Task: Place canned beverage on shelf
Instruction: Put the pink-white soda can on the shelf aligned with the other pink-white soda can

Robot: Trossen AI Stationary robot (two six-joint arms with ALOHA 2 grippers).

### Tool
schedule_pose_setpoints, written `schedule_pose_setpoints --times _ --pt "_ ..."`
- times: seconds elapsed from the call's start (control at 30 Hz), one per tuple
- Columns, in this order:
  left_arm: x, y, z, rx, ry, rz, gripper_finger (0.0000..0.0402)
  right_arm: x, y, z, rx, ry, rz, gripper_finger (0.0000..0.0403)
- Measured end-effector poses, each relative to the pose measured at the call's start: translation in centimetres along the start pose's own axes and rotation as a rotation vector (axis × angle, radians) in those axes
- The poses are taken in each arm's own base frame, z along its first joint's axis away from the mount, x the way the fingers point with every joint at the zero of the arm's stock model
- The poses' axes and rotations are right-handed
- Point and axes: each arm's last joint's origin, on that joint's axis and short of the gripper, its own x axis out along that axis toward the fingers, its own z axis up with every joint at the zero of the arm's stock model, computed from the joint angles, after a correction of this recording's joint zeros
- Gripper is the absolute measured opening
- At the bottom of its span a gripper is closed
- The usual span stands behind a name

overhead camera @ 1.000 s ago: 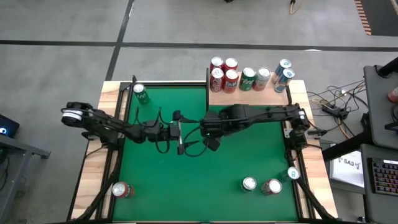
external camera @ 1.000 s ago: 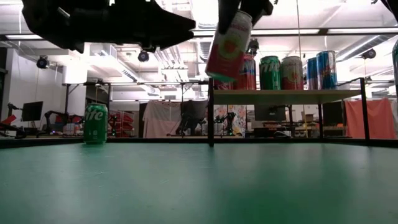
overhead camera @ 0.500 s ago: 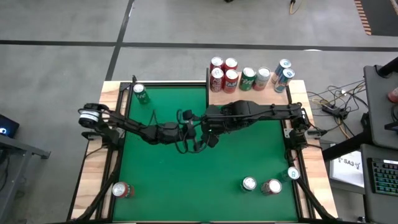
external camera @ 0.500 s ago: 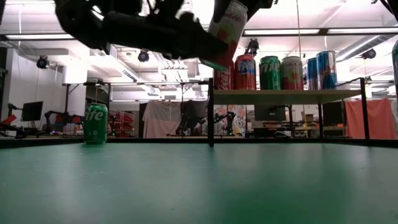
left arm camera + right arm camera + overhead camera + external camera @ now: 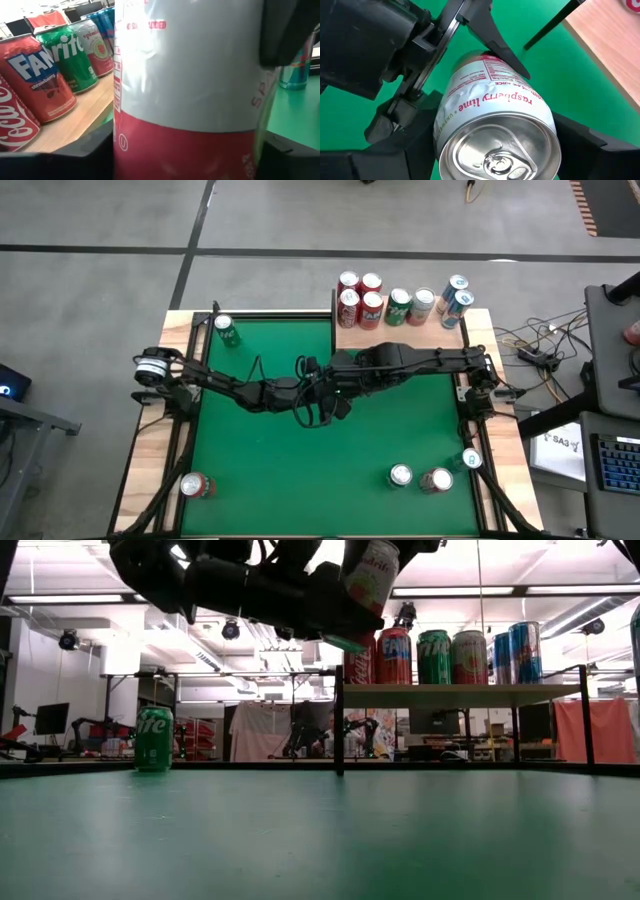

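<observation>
We see the raspberry-lime can raised above the surface, near the shelf, our right claw clamped on it, left claw fingers straddling it.

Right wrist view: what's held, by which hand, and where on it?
The right hand grips the raspberry lime can by its sides just below the top rim. The left hand is at the lower body; its grip cannot be told.
</observation>
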Motion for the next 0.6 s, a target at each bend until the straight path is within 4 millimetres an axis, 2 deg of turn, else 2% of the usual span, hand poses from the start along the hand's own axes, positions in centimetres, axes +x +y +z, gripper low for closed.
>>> schedule_pose_setpoints --times 0.23,0.37,0.6 --pt "-0.1 -0.2 0.1 -0.014 -0.021 -0.078 0.0276 -0.8 0.1 -0.1 -0.052 -0.023 0.017 0.0379" --pt "-0.2 -0.2 0.4 -0.028 -0.072 -0.107 0.0276 -2.6 0.3 -0.4 -0.1 -0.07 0.05 0.0389" --pt "-1.3 -0.2 0.6 -0.075 -0.227 -0.206 0.0276 -7.8 0.3 -2.9 -0.249 -0.263 0.03 0.0391"
